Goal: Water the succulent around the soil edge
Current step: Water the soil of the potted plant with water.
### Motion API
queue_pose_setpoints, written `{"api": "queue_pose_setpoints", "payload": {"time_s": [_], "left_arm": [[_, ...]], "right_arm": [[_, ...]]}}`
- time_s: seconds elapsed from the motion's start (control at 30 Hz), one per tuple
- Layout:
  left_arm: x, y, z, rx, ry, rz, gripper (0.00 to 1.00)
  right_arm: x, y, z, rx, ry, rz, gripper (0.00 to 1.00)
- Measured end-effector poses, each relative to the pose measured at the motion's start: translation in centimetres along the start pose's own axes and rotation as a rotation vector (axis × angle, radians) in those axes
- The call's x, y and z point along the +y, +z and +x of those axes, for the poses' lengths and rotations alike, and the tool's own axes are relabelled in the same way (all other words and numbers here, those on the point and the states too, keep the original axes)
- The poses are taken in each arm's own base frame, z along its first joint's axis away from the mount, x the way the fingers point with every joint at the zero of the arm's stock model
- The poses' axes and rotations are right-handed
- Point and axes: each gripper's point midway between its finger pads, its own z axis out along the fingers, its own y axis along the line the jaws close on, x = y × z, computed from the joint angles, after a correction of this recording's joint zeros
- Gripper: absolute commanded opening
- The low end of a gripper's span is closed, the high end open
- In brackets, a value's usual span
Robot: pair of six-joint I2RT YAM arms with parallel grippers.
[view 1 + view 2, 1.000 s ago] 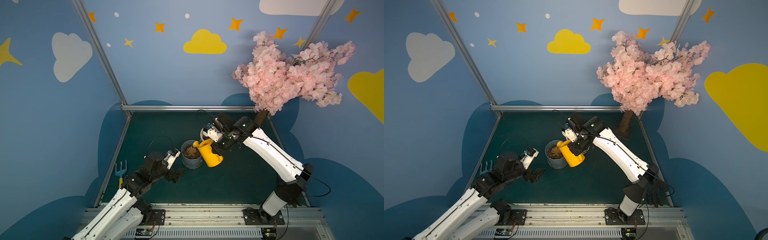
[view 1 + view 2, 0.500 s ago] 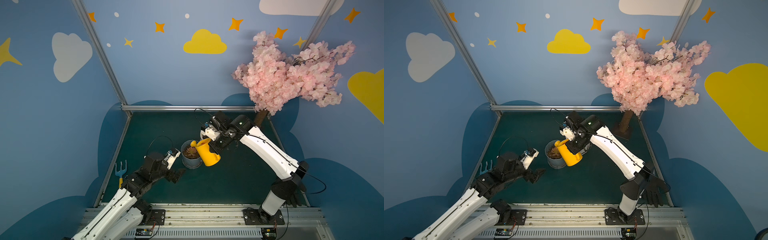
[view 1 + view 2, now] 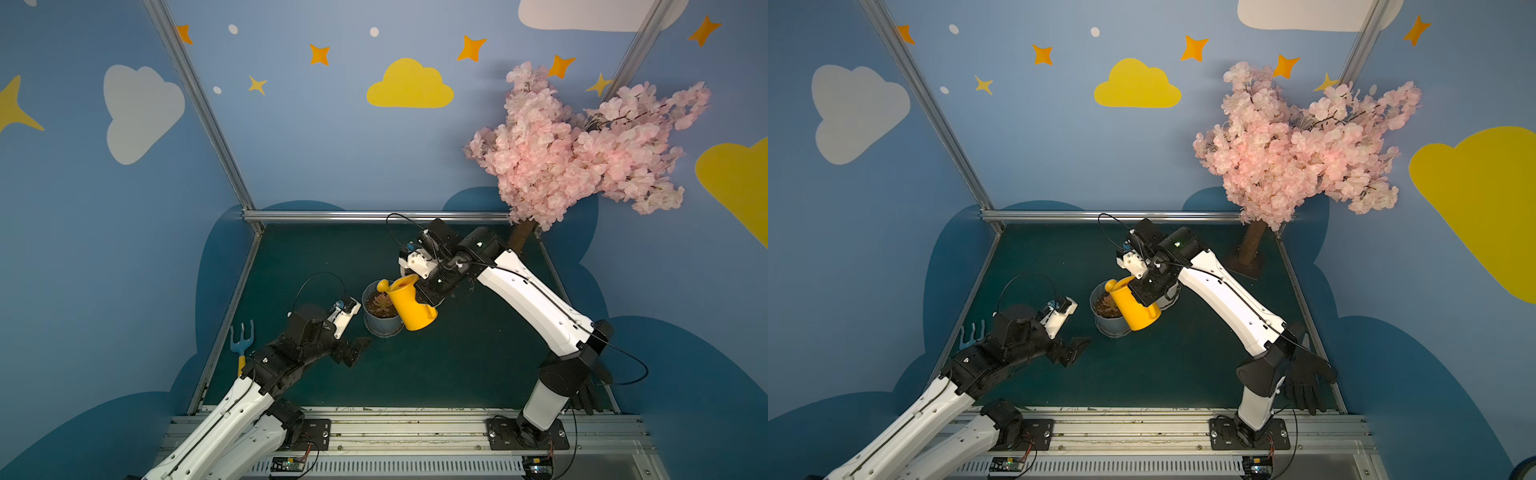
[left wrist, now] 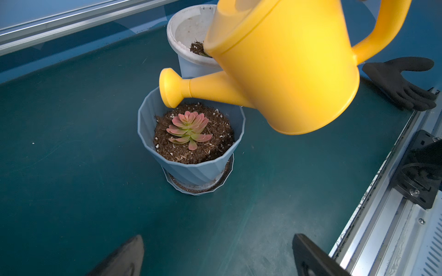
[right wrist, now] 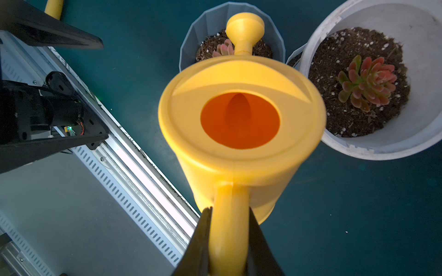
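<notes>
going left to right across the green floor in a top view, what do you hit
blue garden fork → left gripper → yellow watering can → tree trunk → black glove; the succulent pot overlaps the can, so it is left out.

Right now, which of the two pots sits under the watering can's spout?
The ribbed blue pot, on a saucer; the smooth white pot stands aside.
</notes>
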Motion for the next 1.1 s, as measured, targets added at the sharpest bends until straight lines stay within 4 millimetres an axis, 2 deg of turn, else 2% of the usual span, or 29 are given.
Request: {"api": "queue_pose_setpoints", "payload": {"time_s": [1.1], "left_arm": [[0.0,0.0,0.0,0.001,0.000,0.000,1.00]], "right_arm": [[2.2,0.4,0.0,0.015,-0.021,-0.092,0.00]]}}
